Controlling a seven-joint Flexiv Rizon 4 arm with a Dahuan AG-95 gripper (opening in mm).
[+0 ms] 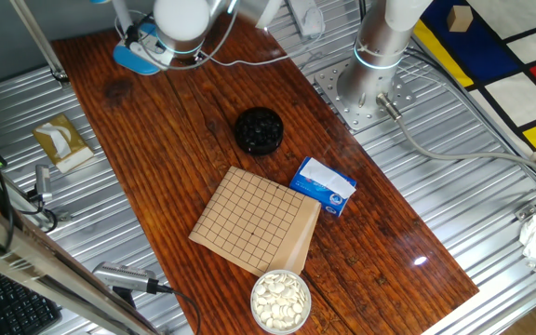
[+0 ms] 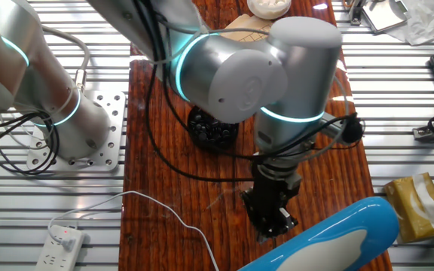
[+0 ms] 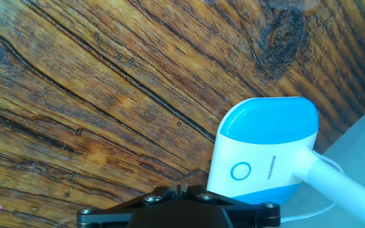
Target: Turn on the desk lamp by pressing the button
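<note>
The desk lamp's base [image 3: 268,136] is light blue and white, with a round ring button [image 3: 240,171] on its white top and a white stem running off to the right. In the hand view my gripper [image 3: 179,189] sits at the bottom edge, just left of the button, with its fingertips touching each other, shut on nothing. In the other fixed view the black gripper [image 2: 273,214] hangs over the wooden table beside the lamp's blue-and-white head [image 2: 337,237]. In one fixed view the lamp [image 1: 136,56] stands at the table's far left corner, partly hidden by the arm.
A black bowl of dark stones [image 1: 259,130], a wooden grid board [image 1: 254,219], a blue-and-white packet [image 1: 324,184] and a bowl of white stones [image 1: 280,300] lie on the table. The lamp's thin white cord [image 2: 168,211] runs to a power strip [image 2: 60,242].
</note>
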